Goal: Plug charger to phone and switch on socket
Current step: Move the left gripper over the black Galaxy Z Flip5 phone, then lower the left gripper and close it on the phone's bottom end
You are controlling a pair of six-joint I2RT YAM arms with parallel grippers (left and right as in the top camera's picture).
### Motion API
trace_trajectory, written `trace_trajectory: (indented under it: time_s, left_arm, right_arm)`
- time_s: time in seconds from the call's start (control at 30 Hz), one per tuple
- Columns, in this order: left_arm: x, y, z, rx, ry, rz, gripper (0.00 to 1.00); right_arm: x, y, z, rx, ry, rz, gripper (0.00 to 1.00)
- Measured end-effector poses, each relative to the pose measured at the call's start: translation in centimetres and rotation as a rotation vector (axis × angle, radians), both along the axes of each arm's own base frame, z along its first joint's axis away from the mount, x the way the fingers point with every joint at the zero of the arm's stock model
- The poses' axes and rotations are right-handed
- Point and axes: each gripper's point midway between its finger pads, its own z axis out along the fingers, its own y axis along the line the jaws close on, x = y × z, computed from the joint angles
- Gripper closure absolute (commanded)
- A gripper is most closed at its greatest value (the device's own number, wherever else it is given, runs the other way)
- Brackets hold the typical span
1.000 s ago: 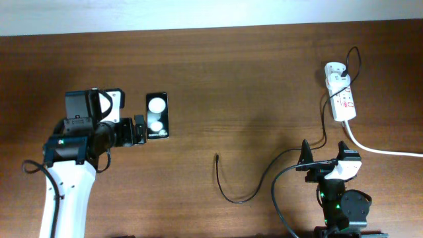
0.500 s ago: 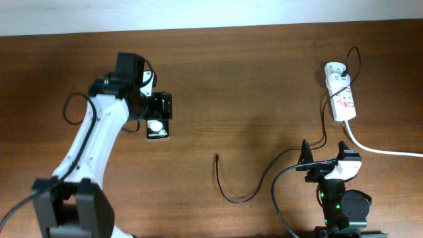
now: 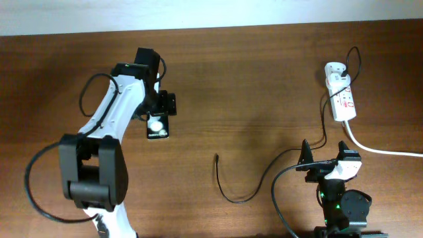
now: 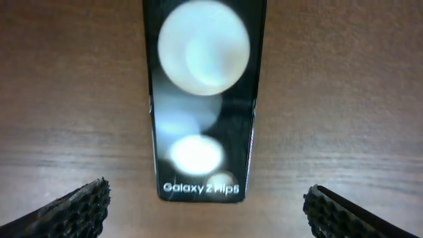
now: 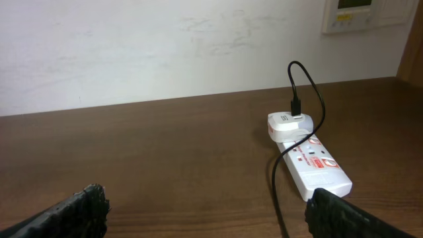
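Observation:
The black phone [image 3: 157, 128] lies flat on the table, with two white circles and white text at its near end. My left gripper [image 3: 162, 104] hovers over the phone's far end, open and empty. In the left wrist view the phone [image 4: 201, 99] lies ahead between the spread fingers [image 4: 206, 208]. The charger's thin black cable [image 3: 239, 199] ends in a loose plug tip [image 3: 217, 157] and runs to the white adapter [image 3: 335, 70] in the socket [image 3: 344, 103]. My right gripper [image 3: 324, 157] is open and empty, low at the front right. The right wrist view shows the socket [image 5: 318, 166] and the adapter [image 5: 287, 125].
The socket's thick white cord [image 3: 383, 151] runs off to the right edge. A white wall [image 5: 165, 46] stands behind the table's far edge. My left arm [image 3: 115, 119] stretches across the left side of the table.
My left arm has swung from the phone's left side round to its far end, and the gripper now sits over the phone. The phone, cable and right arm have not moved.

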Motion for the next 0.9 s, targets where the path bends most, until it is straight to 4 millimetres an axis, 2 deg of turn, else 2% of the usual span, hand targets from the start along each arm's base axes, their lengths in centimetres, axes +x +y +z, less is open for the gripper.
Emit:
trace_trajectory:
  time_s: [0.3,0.43,0.53,0.67,0.9]
  left_arm:
    - [1.1,-0.2,-2.4,0.001,0.004,0.000,0.01]
    - [1.4,-0.2,-4.5,0.005,0.029,0.000,0.01]
    - [1.6,0.0,-4.4,0.003,0.022,0.010,0.01]
    - [2.0,1.4,-4.3,0.002,0.015,0.045,0.01]
    - [3.4,1.2,-3.0,-0.004,-0.027,0.044,0.01]
  right_arm:
    - [0.0,0.0,0.0,0.000,0.000,0.000,0.01]
    - [0.0,0.0,0.0,-0.001,0.000,0.000,0.01]
    - [0.0,0.0,0.0,0.000,0.000,0.000,0.01]
    - [0.0,0.0,0.0,0.000,0.000,0.000,0.01]
    - [0.0,0.0,0.0,0.000,0.000,0.000,0.01]
